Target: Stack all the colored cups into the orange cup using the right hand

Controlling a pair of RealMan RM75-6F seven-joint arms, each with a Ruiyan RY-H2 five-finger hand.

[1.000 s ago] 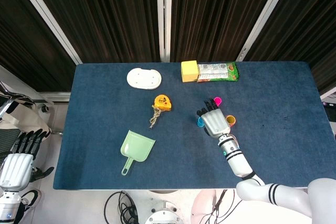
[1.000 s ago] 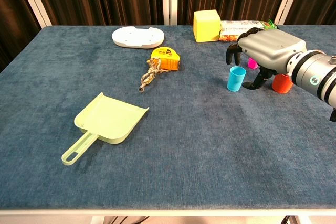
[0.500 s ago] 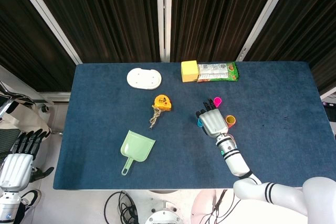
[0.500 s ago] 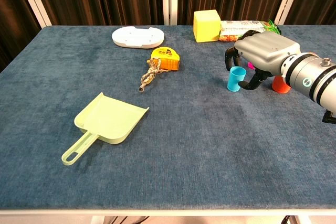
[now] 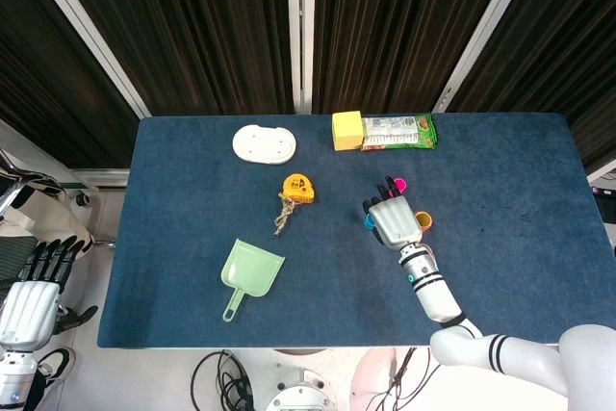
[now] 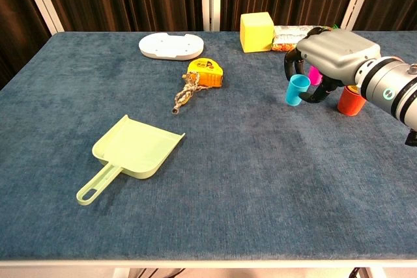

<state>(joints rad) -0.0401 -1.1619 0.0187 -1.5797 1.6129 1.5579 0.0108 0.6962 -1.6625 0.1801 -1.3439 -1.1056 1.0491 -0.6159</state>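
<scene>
My right hand (image 6: pixel 333 55) grips the small blue cup (image 6: pixel 298 90) between thumb and fingers and holds it slightly tilted, just off the cloth. In the head view the right hand (image 5: pixel 393 222) covers most of the blue cup (image 5: pixel 369 221). The orange cup (image 6: pixel 352 101) stands upright just right of the hand, and its rim (image 5: pixel 423 221) shows beside the hand. The pink cup (image 6: pixel 315 75) stands behind the fingers, partly hidden; its rim (image 5: pixel 398 183) shows just beyond the fingertips. My left hand (image 5: pixel 27 300) hangs off the table at lower left, holding nothing.
A green dustpan (image 6: pixel 133 150) lies at front left. An orange tape measure (image 6: pixel 206 73) with a rope knot sits mid-table, and a white oval dish (image 6: pixel 171 45) lies behind it. At the back stand a yellow block (image 6: pixel 256 31) and a snack packet (image 6: pixel 296 33).
My right hand closed its fingers around the blue cup, then lifted it a little and carried it slightly right, toward the orange cup. The left hand has not moved.
</scene>
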